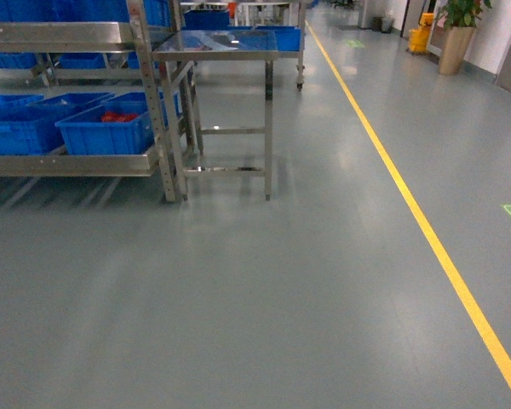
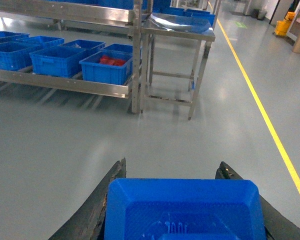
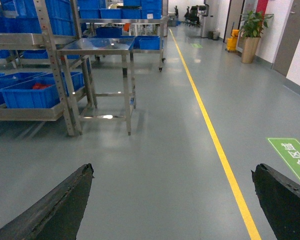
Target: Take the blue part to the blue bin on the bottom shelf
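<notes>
Left tool [image 2: 182, 200] clamped on the blue part [image 2: 185, 210], well short of the bottom shelf [image 2: 65, 82], blue bin [image 2: 107, 67] holding red pieces on that shelf beside the steel table [image 2: 180, 25], right tool [image 3: 172, 200] spread apart over bare floor [image 3: 165, 150]

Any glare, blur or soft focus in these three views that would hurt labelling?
Head view: soft overall, with ceiling light glaring off the small steel table. Left wrist view: the blue part fills the bottom edge, its near end cropped; the floor is sheeny. Right wrist view: the sharpest, with faint reflections under the table.
</notes>
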Controlling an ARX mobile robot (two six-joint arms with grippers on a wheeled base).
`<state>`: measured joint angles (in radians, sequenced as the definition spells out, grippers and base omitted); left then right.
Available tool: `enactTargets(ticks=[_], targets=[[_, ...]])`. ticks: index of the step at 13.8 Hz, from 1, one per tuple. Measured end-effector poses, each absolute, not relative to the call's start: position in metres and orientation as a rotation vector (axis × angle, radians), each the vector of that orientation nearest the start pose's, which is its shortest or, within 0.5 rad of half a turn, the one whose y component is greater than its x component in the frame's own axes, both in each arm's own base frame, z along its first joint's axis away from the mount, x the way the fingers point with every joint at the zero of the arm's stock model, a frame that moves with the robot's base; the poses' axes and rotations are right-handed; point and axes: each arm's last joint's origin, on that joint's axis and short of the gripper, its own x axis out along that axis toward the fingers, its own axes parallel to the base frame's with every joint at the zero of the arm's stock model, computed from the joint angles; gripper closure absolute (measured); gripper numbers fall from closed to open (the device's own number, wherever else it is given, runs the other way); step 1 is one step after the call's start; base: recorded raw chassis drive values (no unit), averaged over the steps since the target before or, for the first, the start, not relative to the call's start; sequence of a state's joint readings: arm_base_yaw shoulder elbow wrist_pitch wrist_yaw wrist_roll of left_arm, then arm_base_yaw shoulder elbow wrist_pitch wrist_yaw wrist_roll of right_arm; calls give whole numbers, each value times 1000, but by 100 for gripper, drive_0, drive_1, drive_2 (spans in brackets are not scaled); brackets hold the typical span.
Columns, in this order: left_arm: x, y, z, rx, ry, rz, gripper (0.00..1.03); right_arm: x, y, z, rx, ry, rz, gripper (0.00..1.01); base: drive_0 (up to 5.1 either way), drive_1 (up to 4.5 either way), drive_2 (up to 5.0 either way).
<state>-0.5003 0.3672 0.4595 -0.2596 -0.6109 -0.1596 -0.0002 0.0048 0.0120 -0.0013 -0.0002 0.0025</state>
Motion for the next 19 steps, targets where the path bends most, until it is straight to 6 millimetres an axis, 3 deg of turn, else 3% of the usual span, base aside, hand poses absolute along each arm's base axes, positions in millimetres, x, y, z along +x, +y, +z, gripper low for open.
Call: enactTargets(ticks=[19], targets=[[98, -34, 266, -75, 129, 123, 60, 97, 0, 167, 2, -1, 0, 3, -4, 405, -413]])
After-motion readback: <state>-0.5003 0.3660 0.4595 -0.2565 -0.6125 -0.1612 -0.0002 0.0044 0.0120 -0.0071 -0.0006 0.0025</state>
